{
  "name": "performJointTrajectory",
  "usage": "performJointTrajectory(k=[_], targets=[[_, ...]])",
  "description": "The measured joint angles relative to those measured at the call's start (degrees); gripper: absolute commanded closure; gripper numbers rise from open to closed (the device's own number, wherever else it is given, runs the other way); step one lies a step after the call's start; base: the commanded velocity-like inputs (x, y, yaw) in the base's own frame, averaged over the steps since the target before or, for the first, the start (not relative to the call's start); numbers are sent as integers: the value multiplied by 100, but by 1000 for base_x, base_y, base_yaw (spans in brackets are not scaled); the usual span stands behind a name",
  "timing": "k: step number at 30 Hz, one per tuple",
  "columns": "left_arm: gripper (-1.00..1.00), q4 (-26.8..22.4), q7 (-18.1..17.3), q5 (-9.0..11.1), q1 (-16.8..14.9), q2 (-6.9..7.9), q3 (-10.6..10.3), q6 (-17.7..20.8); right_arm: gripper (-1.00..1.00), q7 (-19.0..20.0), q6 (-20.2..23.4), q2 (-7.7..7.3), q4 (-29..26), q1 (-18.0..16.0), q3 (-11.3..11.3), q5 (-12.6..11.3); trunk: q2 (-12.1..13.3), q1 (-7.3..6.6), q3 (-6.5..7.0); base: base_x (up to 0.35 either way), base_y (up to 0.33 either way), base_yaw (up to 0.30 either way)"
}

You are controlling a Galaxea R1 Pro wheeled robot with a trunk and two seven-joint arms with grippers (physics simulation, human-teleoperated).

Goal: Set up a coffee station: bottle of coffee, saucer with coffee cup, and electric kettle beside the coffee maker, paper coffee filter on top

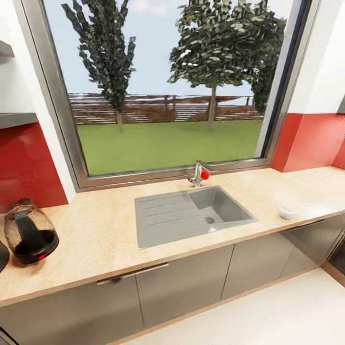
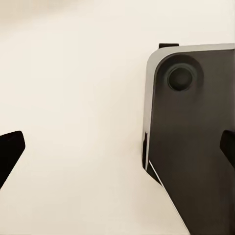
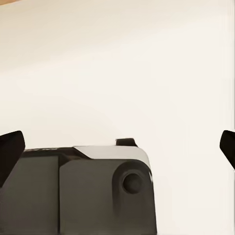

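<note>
Kettle [image 1: 29, 232] is seen at the countertop's [image 1: 110, 235] far left, a possible cup [image 1: 287, 212] well apart rightward, both grippers' jaws spread wide and empty, so an approach is judged next.

one electric kettle [image 1: 29, 237], one coffee cup [image 1: 287, 212], one sink [image 1: 191, 214], one faucet [image 1: 199, 174], two trees [image 1: 225, 43]

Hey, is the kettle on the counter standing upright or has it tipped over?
Upright. The electric kettle sits base-down on the countertop, left of the sink, its top pointing up.
</note>
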Motion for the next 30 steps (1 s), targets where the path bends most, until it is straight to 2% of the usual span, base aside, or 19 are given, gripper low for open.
performJointTrajectory(k=[15, 30], targets=[[-100, 0, 9, -3, 0, -6, 0, 0, -100, -5, -13, 3, -3, 0, -2, 4, 0, -2, -2, 122, -259, -3], [-100, 2, 9, 3, -1, 1, 7, -1, -100, -6, -13, 2, -10, 1, -9, -9, 0, -1, 5, 162, -237, -246]])
